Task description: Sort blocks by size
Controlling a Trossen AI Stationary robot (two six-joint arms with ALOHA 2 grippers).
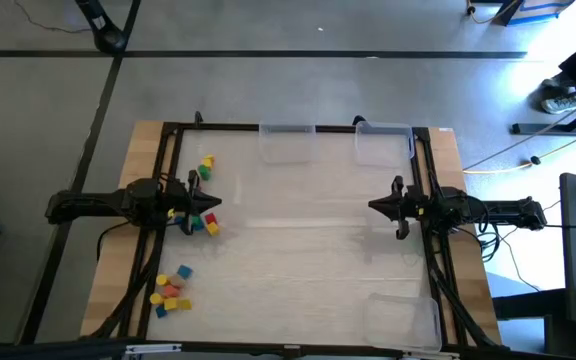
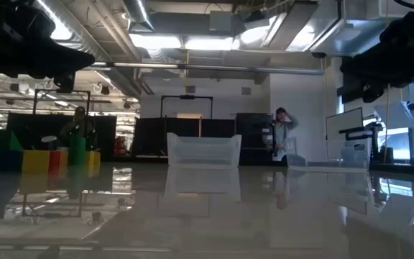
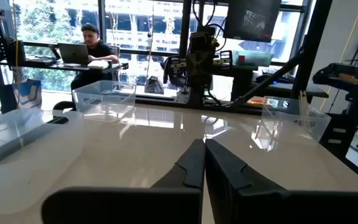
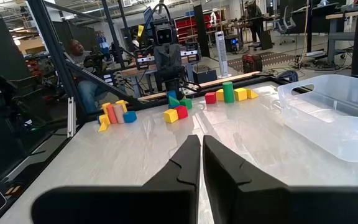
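The blocks lie in three small groups at the table's left side: one far group [image 1: 206, 166], one middle group [image 1: 204, 222] beside my left gripper, and one near group [image 1: 172, 290]. The right wrist view shows them across the table [image 4: 176, 112]. My left gripper [image 1: 206, 203] hovers shut at the left edge, above the middle group, holding nothing [image 3: 204, 163]. My right gripper [image 1: 376, 206] hovers shut at the right side, far from the blocks, fingers together [image 4: 201, 163].
Clear plastic trays stand at the far edge [image 1: 288, 142] and far right [image 1: 384, 143], and another at the near right corner [image 1: 404, 318]. The table's middle [image 1: 298, 250] is bare. A dark frame [image 1: 168, 150] borders the table. People show in the room beyond.
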